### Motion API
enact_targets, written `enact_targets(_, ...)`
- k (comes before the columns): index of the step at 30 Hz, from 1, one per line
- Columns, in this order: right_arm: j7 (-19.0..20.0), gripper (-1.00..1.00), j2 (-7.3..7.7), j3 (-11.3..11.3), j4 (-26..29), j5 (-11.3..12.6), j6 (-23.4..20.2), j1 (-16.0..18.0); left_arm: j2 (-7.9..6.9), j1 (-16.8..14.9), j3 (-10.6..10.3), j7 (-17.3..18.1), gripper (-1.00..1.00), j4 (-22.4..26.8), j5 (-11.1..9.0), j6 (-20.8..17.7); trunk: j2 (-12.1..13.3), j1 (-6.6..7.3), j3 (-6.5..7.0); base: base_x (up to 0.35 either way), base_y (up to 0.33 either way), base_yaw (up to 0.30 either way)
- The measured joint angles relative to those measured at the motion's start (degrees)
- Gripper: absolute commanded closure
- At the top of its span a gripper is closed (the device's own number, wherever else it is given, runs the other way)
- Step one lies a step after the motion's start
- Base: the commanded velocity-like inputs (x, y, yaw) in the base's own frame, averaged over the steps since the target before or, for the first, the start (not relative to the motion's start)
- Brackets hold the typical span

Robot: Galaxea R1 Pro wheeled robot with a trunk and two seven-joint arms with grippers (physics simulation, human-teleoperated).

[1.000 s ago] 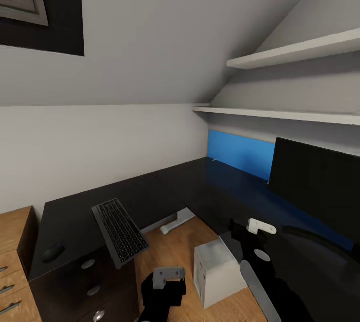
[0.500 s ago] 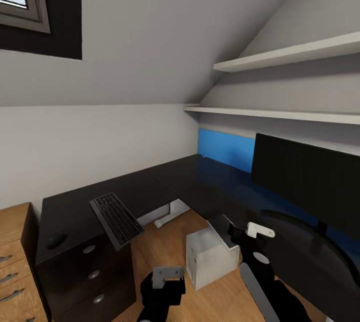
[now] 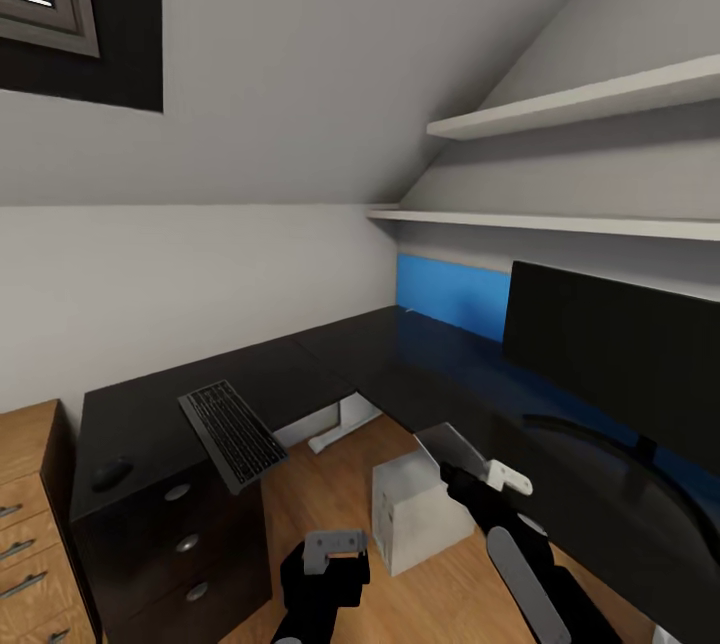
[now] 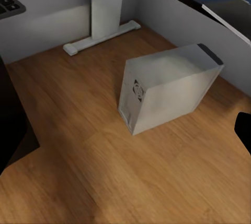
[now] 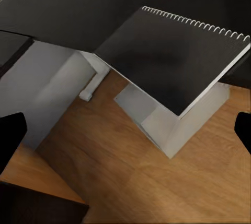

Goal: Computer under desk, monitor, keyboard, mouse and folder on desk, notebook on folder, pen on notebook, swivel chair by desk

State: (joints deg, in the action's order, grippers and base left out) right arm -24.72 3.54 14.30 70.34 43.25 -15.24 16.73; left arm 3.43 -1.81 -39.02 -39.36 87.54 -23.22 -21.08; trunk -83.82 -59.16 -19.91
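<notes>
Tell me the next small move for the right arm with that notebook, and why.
Probably move the open right gripper to the notebook to grasp it. It lies on the desk in front of the right gripper, jutting past the desk's edge above the computer and the floor; the gripper does not clamp it yet.

The right arm reaches forward and up, its wrist angled toward the desk edge, and the right gripper (image 3: pixel 462 472) is open and empty, short of a notebook (image 5: pixel 172 59) lying on the desk. The left arm hangs low and close to the trunk, the left gripper (image 3: pixel 335 546) pointing forward with nothing in it.
</notes>
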Motion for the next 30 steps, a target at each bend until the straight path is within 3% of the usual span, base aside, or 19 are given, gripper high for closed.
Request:
enact_targets(3,1.96,-1.0,0.25,-2.0,-0.67,2.42,-0.07,0.0,0.04,0.02,-0.05,-0.01,-1.0,0.01,0.0,0.0,-1.2,-0.66,-0.54,0.0,0.0,0.0)
enact_targets(13,5.02,-1.0,0.13,-8.76,-3.14,4.77,0.01,0.01,0.08,0.01,-0.08,-0.02,-1.0,0.02,0.0,-0.06,-5.22,-2.86,-2.34,0.0,0.0,0.0)
enact_targets(30,7.37,-1.0,0.09,-10.87,-4.88,6.02,0.1,0.02,0.09,0.02,-0.11,-0.02,-1.0,-0.06,-0.03,-0.09,-12.04,-6.59,-5.39,0.0,0.0,0.0)
